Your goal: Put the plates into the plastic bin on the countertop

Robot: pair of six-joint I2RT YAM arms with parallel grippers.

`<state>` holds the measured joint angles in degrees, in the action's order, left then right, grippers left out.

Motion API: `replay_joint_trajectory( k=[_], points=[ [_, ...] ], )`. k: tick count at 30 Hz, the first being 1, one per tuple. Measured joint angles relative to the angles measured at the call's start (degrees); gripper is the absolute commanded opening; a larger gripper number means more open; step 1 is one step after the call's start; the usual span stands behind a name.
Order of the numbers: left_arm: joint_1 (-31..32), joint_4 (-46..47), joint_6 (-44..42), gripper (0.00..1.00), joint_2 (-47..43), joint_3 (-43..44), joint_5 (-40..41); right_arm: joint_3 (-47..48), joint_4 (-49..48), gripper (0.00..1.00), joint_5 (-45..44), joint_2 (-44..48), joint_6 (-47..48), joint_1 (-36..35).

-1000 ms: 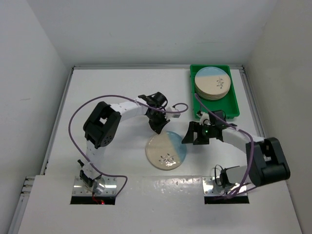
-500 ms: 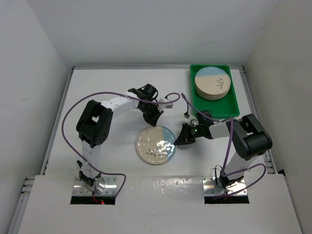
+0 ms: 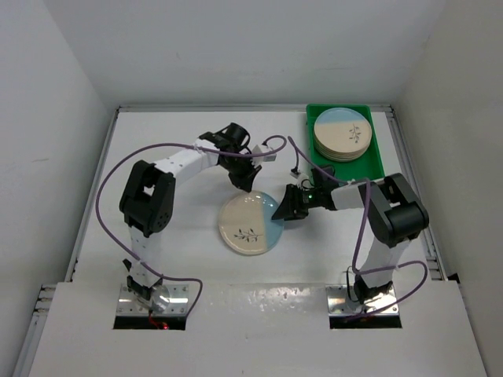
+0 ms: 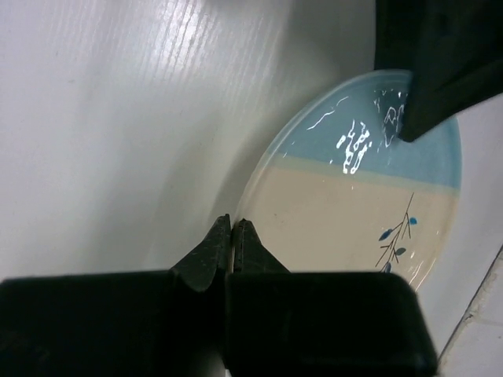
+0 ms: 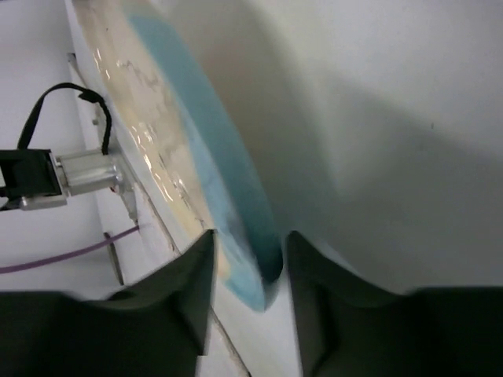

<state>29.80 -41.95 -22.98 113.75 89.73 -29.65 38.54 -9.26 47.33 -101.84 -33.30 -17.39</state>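
Observation:
One cream plate (image 3: 245,226) with a blue segment is held up by its far rim, tilted over the white countertop (image 3: 169,157) between the arms. My left gripper (image 3: 245,187) is shut, its tips (image 4: 233,222) pinching the plate's (image 4: 346,212) far rim between them. My right gripper (image 3: 282,211) is at the plate's right edge. In the right wrist view it (image 5: 250,233) stands open, one finger on each side of the blue rim (image 5: 206,149). The green plastic bin (image 3: 351,176) at the back right holds a stack of plates (image 3: 343,130) in its far half.
A raised rim (image 3: 106,157) runs along the countertop's edges, and white walls close it in on three sides. Purple cables (image 3: 157,149) loop over both arms. The right arm's elbow (image 3: 397,208) sits just in front of the bin.
The plate has moved away from the arm bases and slightly left, turning as it went. Both grippers moved with it, the right arm folding in toward the bin's near end.

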Motion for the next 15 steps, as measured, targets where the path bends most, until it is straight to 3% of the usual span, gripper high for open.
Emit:
replay_joint_trajectory(
  k=[1,2,4,8,10,11,14,15],
  points=[
    [0.0,-0.04,-0.2,0.0,0.0,0.04,-0.11,0.79,-0.7,0.28,0.42,-1.68,-0.48,-0.04],
    [0.0,-0.04,-0.35,0.0,0.0,0.07,-0.15,1.31,-1.55,0.14,0.94,-3.37,-1.18,-0.13],
    [-0.02,-0.52,-0.63,0.0,0.0,0.07,0.55,1.51,-2.91,0.01,3.56,-5.27,-1.79,-0.17],
    [-0.59,-0.87,-0.44,0.03,-0.37,0.85,-0.76,1.46,-4.52,0.0,3.65,-5.53,-4.81,-1.11],
    [-0.72,-0.98,-0.07,0.18,-0.37,2.21,-0.44,1.46,-5.29,0.0,3.87,-5.27,-5.97,-1.05],
    [-1.03,-1.16,0.2,0.33,-0.37,3.19,-0.09,1.46,-5.29,0.0,3.85,-4.87,-6.56,-0.83],
    [-2.78,-1.84,0.98,0.46,-0.37,7.26,1.14,3.23,-3.48,0.0,2.95,-3.43,-8.02,1.09],
    [-3.67,-2.1,1.2,0.46,-0.37,8.81,1.66,4.59,-2.6,0.0,2.51,-2.73,-8.7,2.16]
  ],
)
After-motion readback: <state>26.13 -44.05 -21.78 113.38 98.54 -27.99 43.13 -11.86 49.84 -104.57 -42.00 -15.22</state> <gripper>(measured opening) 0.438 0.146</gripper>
